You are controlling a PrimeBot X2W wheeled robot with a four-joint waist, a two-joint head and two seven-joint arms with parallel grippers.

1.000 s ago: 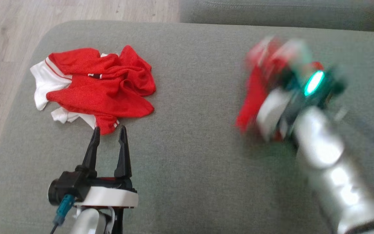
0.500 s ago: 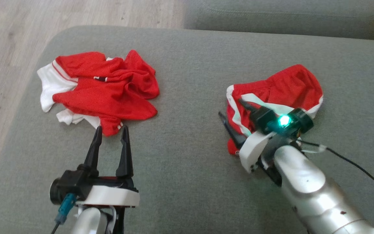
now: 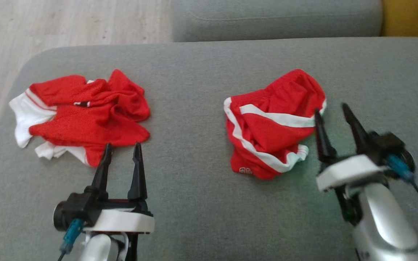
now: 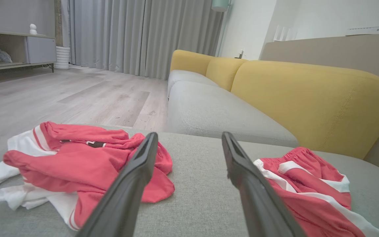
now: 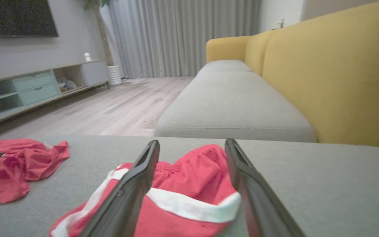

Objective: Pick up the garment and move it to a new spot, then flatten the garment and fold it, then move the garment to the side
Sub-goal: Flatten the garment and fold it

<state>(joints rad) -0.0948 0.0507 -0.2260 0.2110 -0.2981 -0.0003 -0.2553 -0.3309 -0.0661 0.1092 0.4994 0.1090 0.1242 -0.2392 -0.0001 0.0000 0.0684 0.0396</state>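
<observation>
The garment [image 3: 270, 127], crumpled red shorts with white stripes, lies on the grey sofa seat [image 3: 194, 72], right of centre. My right gripper [image 3: 330, 108] stands open just beside its right edge, holding nothing. In the right wrist view the shorts [image 5: 192, 174] sit low between and beyond the open right gripper [image 5: 192, 141]. My left gripper [image 3: 122, 145] is open and empty, its tips at the near edge of a crumpled red and white shirt [image 3: 85, 116]. In the left wrist view the open left gripper [image 4: 189, 134] has the shirt [image 4: 77, 161] to its left and the shorts [image 4: 308, 184] to its right.
The seat's rounded edge drops to a wooden floor [image 3: 49, 25] on the left. Another grey cushion [image 3: 274, 18] lies beyond, and a yellow backrest [image 4: 308, 98] runs along the right. Bare grey seat lies between the two garments.
My right gripper opened and let go of the shorts, which now lie on the seat, then drew back to their right. The head camera shifted. The left arm moved slightly.
</observation>
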